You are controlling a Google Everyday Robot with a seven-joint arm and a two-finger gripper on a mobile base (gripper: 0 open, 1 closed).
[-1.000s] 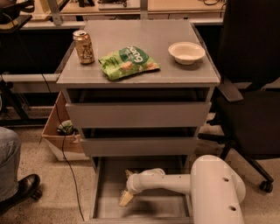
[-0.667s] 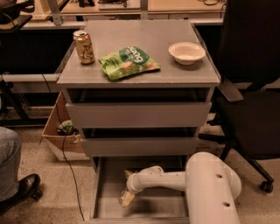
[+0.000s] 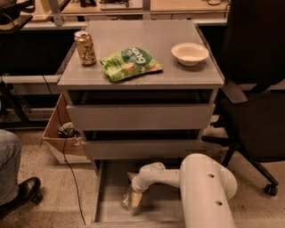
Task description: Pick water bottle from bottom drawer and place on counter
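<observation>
This looks like an office or lab workspace. A black swivel chair (image 3: 254, 67) on castors stands right of a grey drawer cabinet (image 3: 140, 116). A light wooden desk (image 3: 178, 5) runs along the far side. A cable (image 3: 67, 169) trails over the speckled floor (image 3: 53, 196) beside a cardboard box (image 3: 55, 133). The robot's pincer (image 3: 135, 198) is down in the bottom drawer (image 3: 107, 178).

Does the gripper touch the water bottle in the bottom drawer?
Cannot tell. In the camera view the gripper overlaps the water bottle low inside the bottom drawer, but neither contact nor a gap between them shows plainly.
</observation>
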